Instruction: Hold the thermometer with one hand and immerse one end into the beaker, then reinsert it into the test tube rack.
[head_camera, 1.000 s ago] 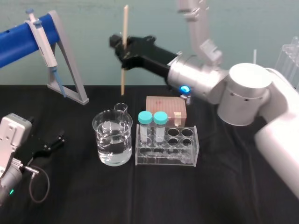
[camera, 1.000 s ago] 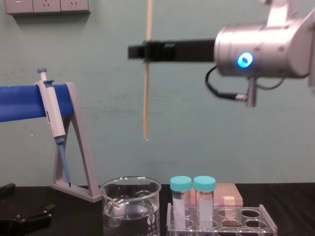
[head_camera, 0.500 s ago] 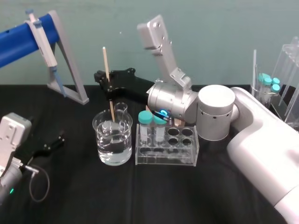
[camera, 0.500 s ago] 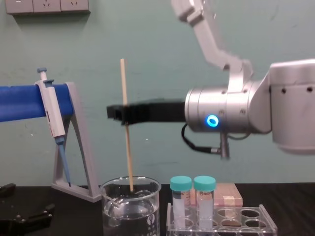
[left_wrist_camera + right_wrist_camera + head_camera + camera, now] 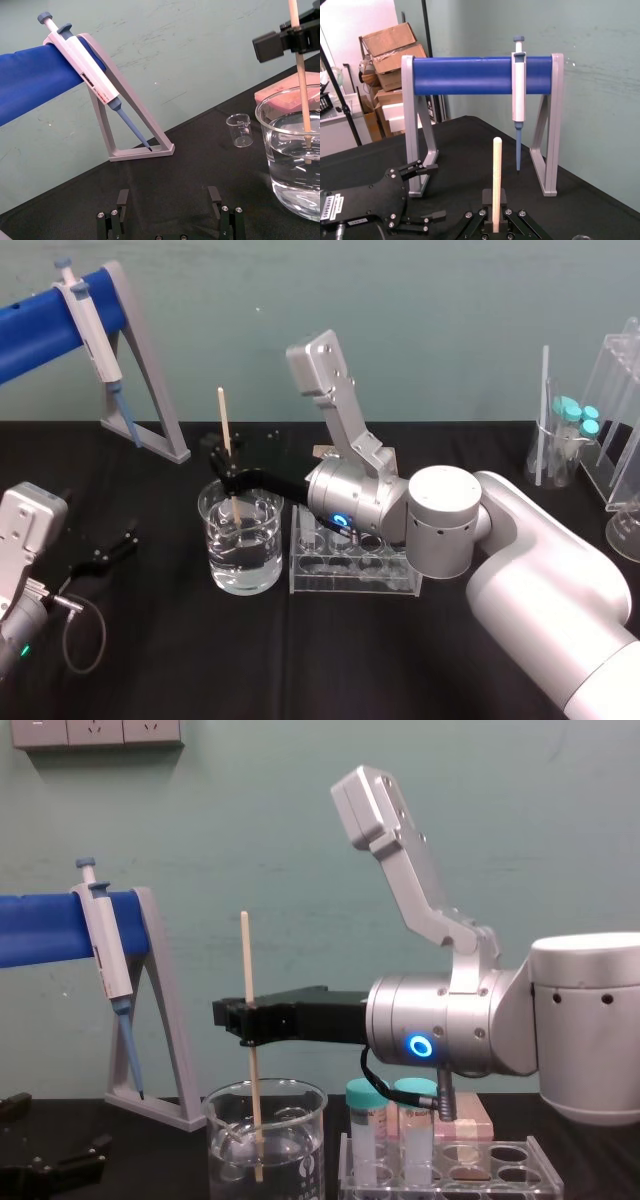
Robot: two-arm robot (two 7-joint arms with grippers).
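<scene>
I am working the dipping step. At centre-left of the chest view, the right gripper (image 5: 250, 1020) is pinching the thermometer (image 5: 247, 970) near its middle, with its jaws pressed tight on the rod. It is holding the rod upright, the lower end under the water in the beaker (image 5: 315, 1130) at the bottom of the frame. Next, I judge, I am needing a straight lift clear of the rim, then a shift right to an open hole in the test tube rack (image 5: 520, 1165). The left gripper (image 5: 168, 191) is sitting parked at the head view's lower left, fingers spread, holding nothing.
</scene>
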